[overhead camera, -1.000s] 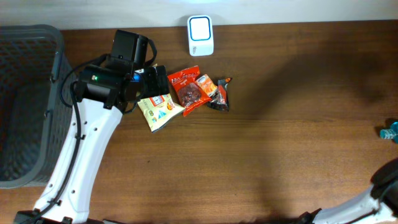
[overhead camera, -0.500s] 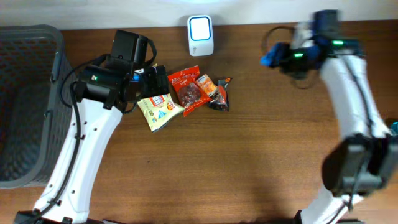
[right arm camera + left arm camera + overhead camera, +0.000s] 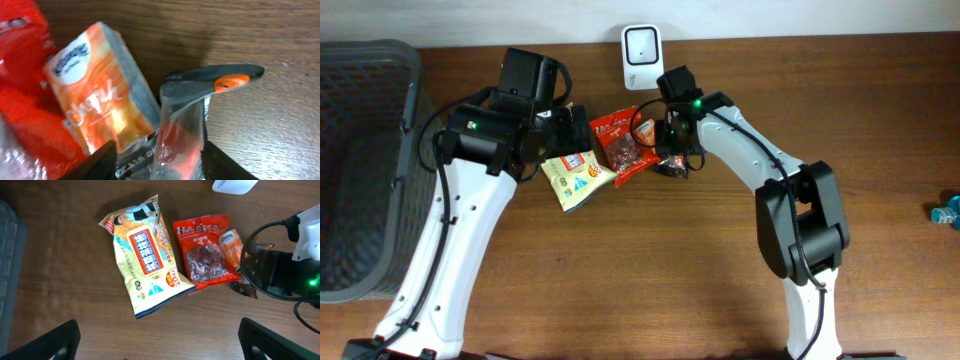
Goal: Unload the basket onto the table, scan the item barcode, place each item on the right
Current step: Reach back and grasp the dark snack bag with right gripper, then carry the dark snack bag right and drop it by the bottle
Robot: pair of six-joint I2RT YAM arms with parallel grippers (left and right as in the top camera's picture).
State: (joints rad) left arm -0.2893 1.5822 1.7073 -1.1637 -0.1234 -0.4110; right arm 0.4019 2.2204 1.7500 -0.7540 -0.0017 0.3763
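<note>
Brown wooden counter (image 3: pixel 620 260): right pincer (image 3: pixel 160 161) straddles the black-and-orange foil packet (image 3: pixel 200 85), grip impossible to tell; left pincer (image 3: pixel 160 337) spread wide.

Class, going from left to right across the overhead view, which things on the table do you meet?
grey basket → yellow snack packet → red sweet bag → dark packet → blue object at the right edge

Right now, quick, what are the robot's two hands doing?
Left gripper: open, holding nothing.
Right gripper: fingers on either side of the dark packet; cannot tell if it grips it.
</note>
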